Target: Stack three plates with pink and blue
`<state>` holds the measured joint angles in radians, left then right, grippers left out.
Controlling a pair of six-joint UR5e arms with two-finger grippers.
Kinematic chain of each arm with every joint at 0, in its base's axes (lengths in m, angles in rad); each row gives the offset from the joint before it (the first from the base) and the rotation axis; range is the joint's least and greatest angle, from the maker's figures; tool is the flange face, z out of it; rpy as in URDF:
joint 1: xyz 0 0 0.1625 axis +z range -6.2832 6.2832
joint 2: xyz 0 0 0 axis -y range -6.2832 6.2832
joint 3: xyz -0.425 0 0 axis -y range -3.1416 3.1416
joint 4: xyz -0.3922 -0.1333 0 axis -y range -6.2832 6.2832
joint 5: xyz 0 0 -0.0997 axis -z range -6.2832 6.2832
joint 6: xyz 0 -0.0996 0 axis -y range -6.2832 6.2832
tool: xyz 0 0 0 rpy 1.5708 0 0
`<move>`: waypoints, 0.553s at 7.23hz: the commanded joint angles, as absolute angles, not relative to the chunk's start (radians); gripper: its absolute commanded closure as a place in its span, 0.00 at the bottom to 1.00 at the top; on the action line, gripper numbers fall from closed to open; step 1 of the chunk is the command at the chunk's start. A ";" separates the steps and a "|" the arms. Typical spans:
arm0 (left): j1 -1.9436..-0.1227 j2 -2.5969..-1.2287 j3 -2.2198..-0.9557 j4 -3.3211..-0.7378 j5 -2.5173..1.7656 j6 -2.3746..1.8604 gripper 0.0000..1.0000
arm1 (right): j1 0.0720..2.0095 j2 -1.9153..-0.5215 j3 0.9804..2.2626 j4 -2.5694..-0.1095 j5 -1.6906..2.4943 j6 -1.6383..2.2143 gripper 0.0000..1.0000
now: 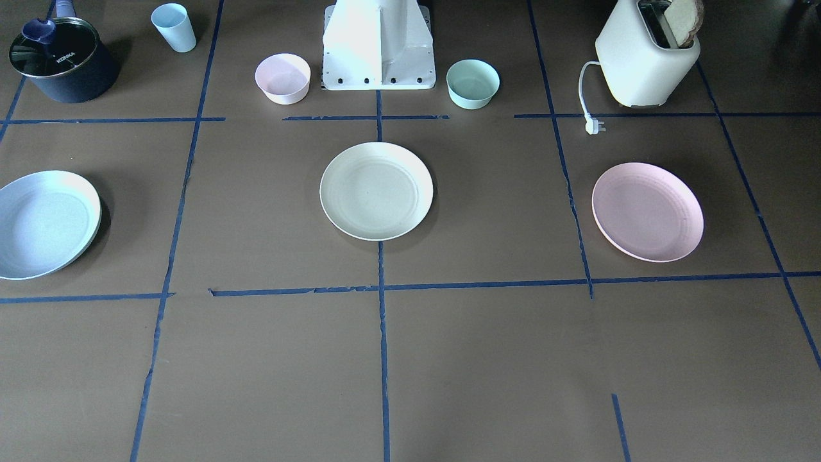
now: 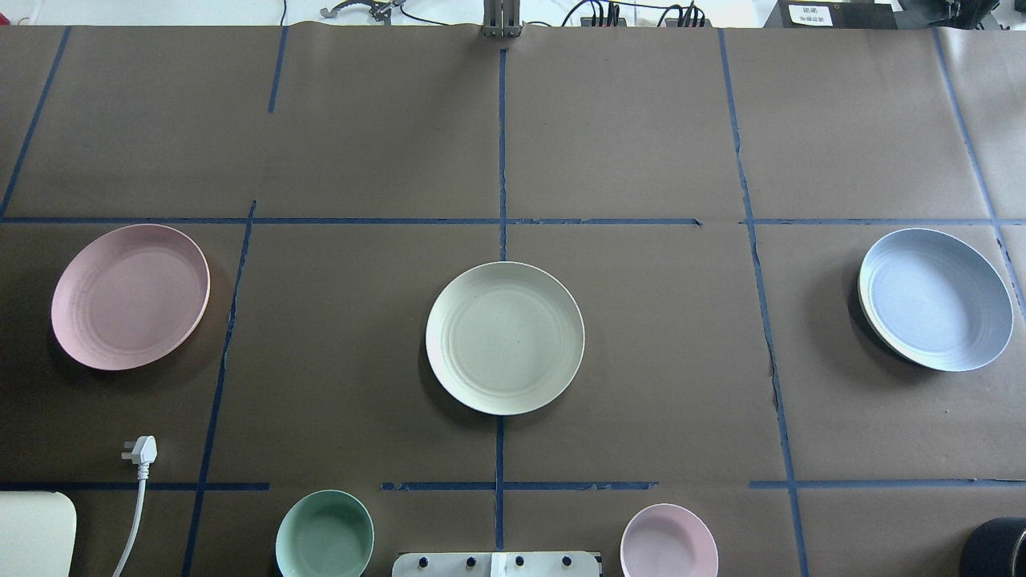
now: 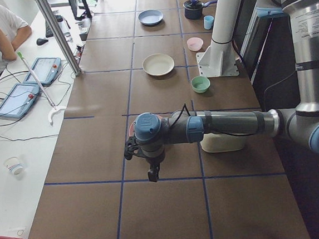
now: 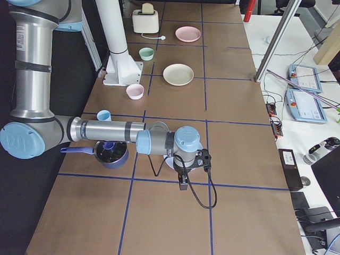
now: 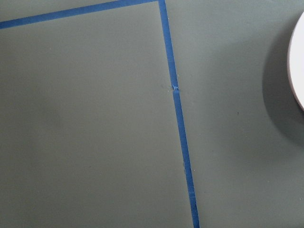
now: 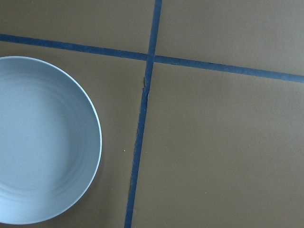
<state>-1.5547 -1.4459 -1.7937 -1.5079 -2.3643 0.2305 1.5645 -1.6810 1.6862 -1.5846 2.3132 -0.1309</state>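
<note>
The right gripper (image 4: 183, 185) hangs over the table, the pale blue plate (image 6: 42, 142) just below and to one side. The left gripper (image 3: 151, 176) hangs likewise near the pale pink plate (image 5: 299, 57). How far either gripper's fingers are spread cannot be told. The cream plate (image 2: 505, 338) lies between them, well apart. All three look light, stiff and matte, best pinched at the raised rim. Farther off, the pink bowl (image 1: 283, 78) and mint bowl (image 1: 473, 83) sit empty, and the toaster (image 1: 644, 61) holds bread (image 1: 685, 18).

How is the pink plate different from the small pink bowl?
The pink plate is wide and shallow; the pink bowl is narrower and deep. The plate lies out on the robot's left; the bowl stands close to the robot's base. Both are pale pink, upright and empty.
</note>
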 commanded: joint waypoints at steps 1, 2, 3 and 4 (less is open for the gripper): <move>-1.543 -1.454 -1.798 -1.577 -2.376 0.218 0.00 | 1.557 -1.680 1.689 -1.583 2.315 -0.123 0.00; -1.484 -1.457 -1.778 -1.618 -2.431 0.058 0.00 | 1.557 -1.680 1.690 -1.585 2.313 -0.123 0.00; -1.426 -1.454 -1.743 -1.764 -2.433 -0.115 0.00 | 1.549 -1.680 1.690 -1.583 2.313 -0.123 0.00; -1.345 -1.451 -1.668 -1.975 -2.421 -0.319 0.00 | 1.545 -1.680 1.690 -1.583 2.315 -0.114 0.00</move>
<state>-1.4323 -1.4539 -1.7383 -1.7612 -2.4222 -0.0883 1.5511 -1.6797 1.6900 -1.5835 2.3137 -0.1208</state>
